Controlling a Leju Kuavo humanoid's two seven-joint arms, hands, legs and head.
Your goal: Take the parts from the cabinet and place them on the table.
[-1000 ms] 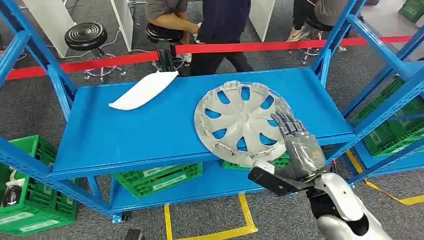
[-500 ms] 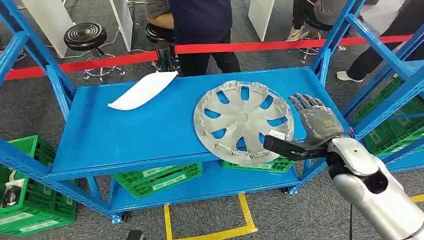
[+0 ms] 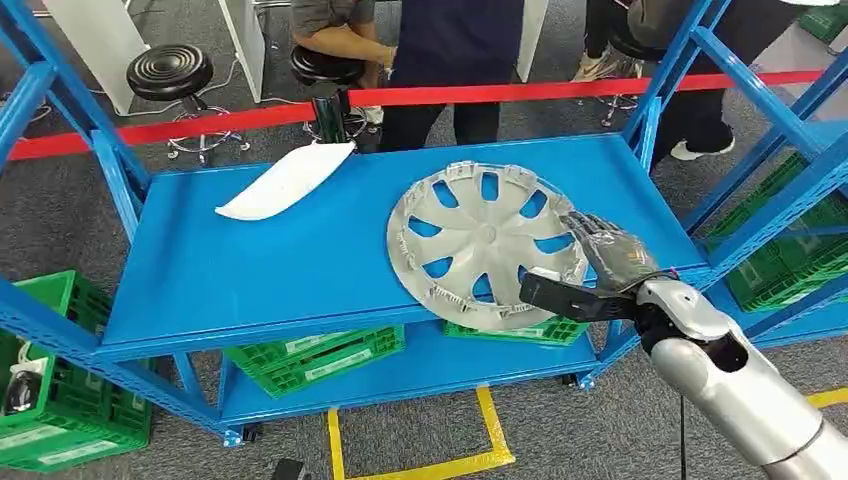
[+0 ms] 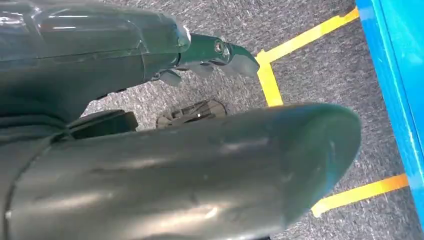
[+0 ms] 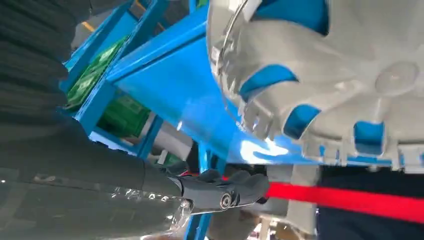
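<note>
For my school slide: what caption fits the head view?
Robot's right hand reaches beside a silver hubcap on a blue shelf.

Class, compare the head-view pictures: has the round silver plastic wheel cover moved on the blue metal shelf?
No. The round silver plastic wheel cover lies at the same spot on the blue metal shelf, its near edge overhanging the front lip.

silver hubcap [image 3: 487, 243] lies flat on blue shelf [image 3: 250, 270], front edge overhanging; white curved part [image 3: 288, 180] at back-left
</note>
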